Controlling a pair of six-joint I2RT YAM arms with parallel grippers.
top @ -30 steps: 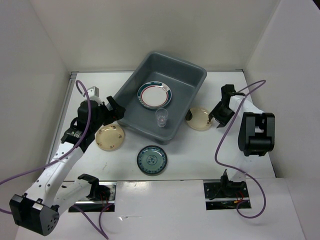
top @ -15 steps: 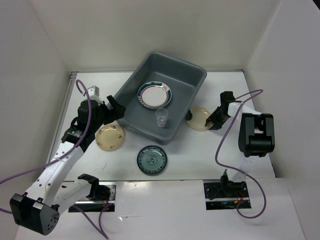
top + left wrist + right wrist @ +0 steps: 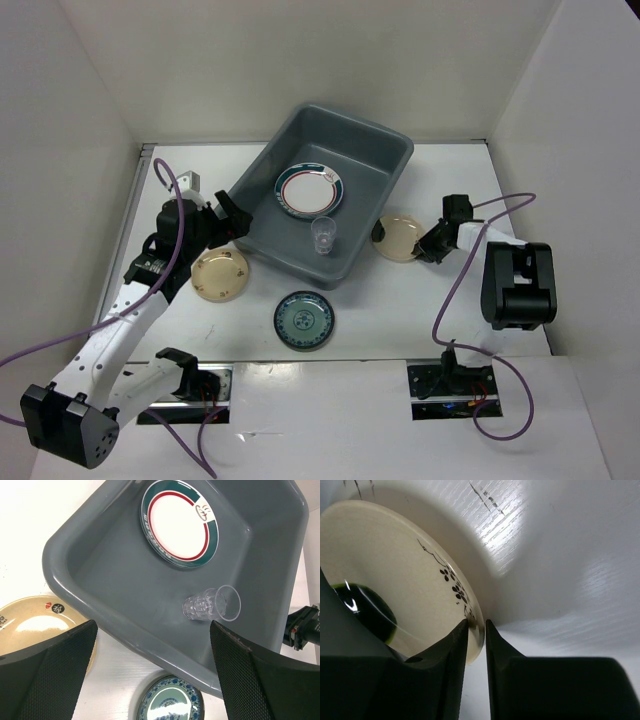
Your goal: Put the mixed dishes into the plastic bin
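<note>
Beside the grey plastic bin [image 3: 360,160]: beige plate [image 3: 398,238], my right gripper [image 3: 428,243] closing on it
The plate lies on the tabletop [image 3: 400,300] just right of the bin. My jaws have narrowed around its rim, though I cannot tell whether they pinch it yet. Lifting it in should follow.

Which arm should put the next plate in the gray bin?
Right. The right fingers pinch the rim of the beige plate lying beside the bin. The left fingers hang wide open, holding nothing.
</note>
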